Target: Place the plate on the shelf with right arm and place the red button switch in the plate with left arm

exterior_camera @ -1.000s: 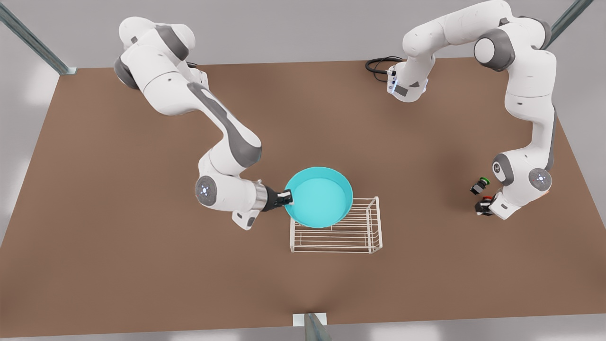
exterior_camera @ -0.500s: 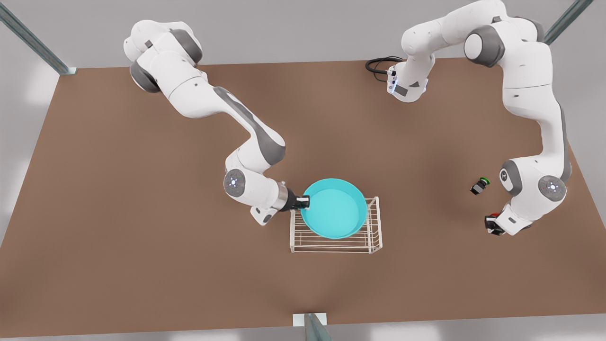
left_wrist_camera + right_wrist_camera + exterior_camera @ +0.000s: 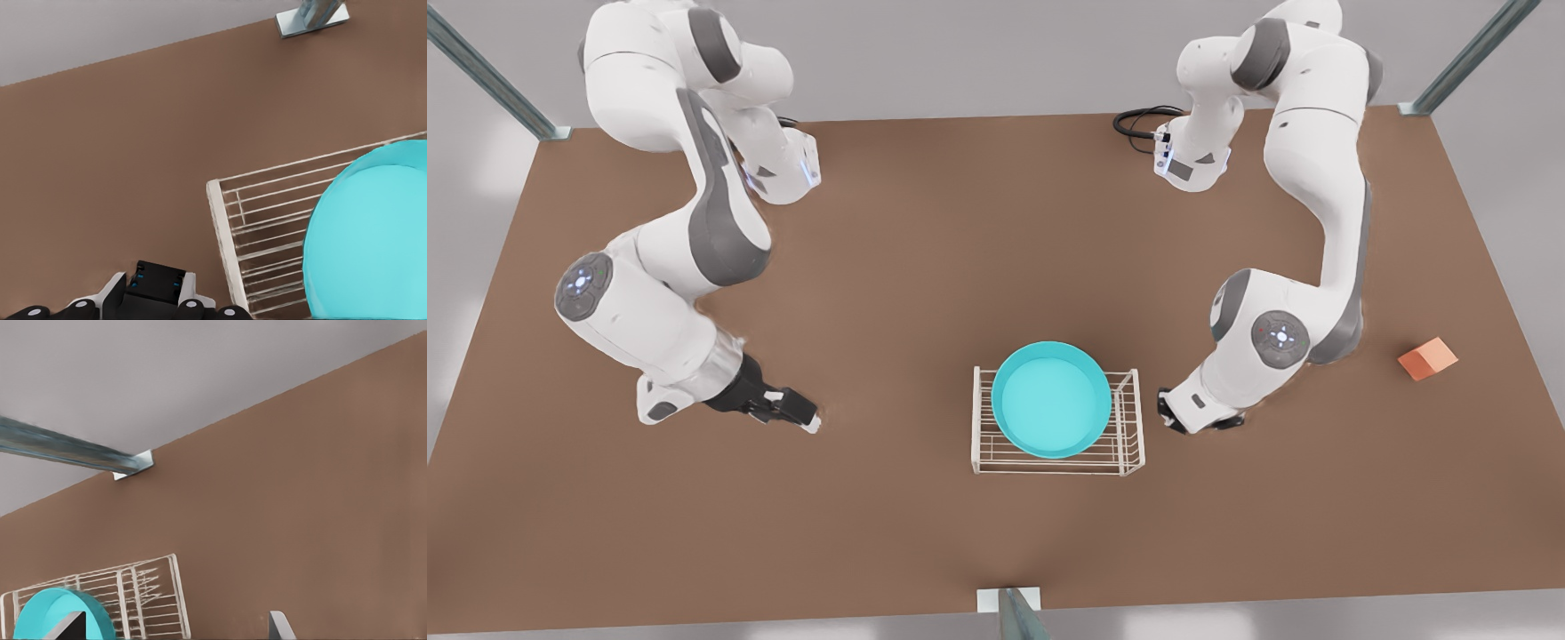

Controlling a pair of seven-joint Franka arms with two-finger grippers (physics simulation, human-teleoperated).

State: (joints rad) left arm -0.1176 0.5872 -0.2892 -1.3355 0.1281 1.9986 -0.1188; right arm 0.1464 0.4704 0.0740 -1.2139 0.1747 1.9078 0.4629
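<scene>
The smooth, round turquoise plate (image 3: 1051, 400) lies flat on the thin white bars of the wire shelf (image 3: 1129, 444), mid-table (image 3: 960, 222). My right claw (image 3: 809, 420) hangs spread and empty, well apart. My left claw (image 3: 1169, 418) sits just beside the shelf's end; its grip I cannot tell.

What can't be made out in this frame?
- Left gripper, beside the rack on the front view's right: its own wrist covers it, so whatever it carries is hidden.
- Black part, left wrist view: cut off by the picture's edge, cannot be identified.
- Plate: cut off by the edges of both wrist views.
The right gripper, on the front view's left, is plainly open.
</scene>
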